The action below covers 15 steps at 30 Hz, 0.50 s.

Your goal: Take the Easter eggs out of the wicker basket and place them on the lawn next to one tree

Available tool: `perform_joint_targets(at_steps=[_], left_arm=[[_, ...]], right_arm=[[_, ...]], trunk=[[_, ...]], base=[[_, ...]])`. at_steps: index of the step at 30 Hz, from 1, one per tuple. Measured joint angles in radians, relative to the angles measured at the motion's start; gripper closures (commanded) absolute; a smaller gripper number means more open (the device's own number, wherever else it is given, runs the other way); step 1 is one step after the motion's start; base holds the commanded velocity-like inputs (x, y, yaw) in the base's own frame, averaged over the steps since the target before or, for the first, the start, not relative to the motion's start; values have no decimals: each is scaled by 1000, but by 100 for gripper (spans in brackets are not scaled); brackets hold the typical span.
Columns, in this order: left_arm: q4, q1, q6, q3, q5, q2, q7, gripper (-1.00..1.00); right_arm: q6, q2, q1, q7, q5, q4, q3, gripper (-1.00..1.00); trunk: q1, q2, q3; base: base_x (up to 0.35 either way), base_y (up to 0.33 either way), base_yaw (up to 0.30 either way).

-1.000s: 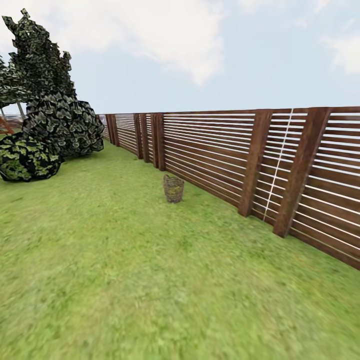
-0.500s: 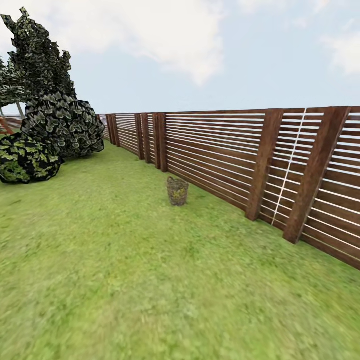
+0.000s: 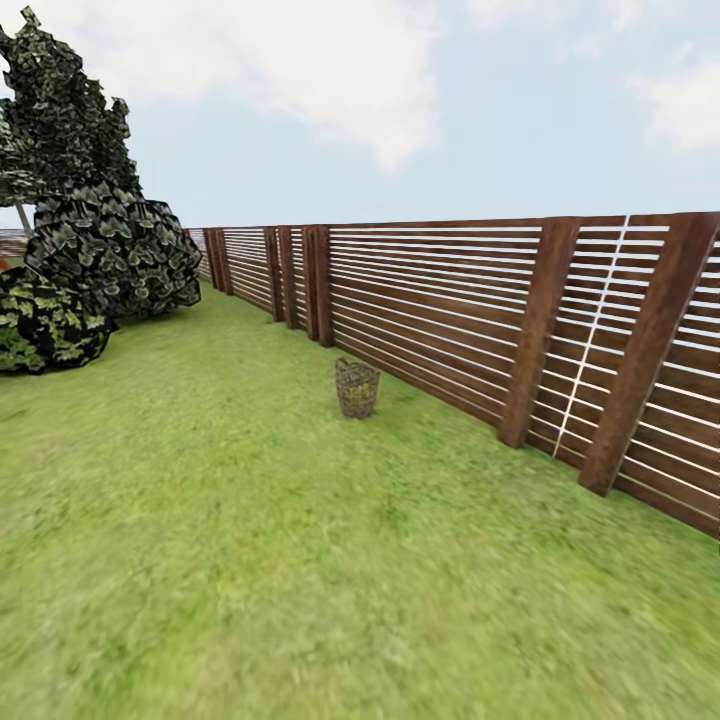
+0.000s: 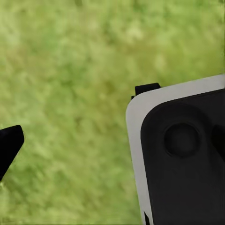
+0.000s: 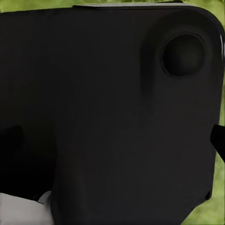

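The brown wicker basket [image 3: 357,388] stands upright on the lawn [image 3: 250,520] a few metres ahead, close to the wooden fence. A yellowish tint shows through its weave, but at this distance I cannot make out separate Easter eggs. A tree [image 3: 62,110] with dark blocky foliage rises at the far left, with a sliver of pale trunk [image 3: 22,216] below it. In the left wrist view my left gripper [image 4: 112,140] hangs over grass, one black fingertip [image 4: 9,145] at the frame's edge. My right gripper [image 5: 112,140] is spread too, its fingertip [image 5: 218,140] showing; nothing is held.
A long brown slatted fence [image 3: 470,320] runs along the right side of the lawn into the distance. Two dark leafy bushes [image 3: 115,255] [image 3: 45,325] sit at the left under the tree. My own dark body panel [image 5: 108,108] lies behind both grippers.
The whole view has shifted: the camera has moved forward and turned a little. The basket looks slightly nearer and lower in the picture; the fence posts have slid to the right.
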Motion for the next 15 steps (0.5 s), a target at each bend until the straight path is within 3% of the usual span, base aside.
perform_joint_targets(at_steps=[15], left_arm=[[0,0,0,0,0,0,0,-100]], right_arm=[[0,0,0,0,1,0,-12,-100]], trunk=[[0,0,-7]], base=[[263,200,-16]])
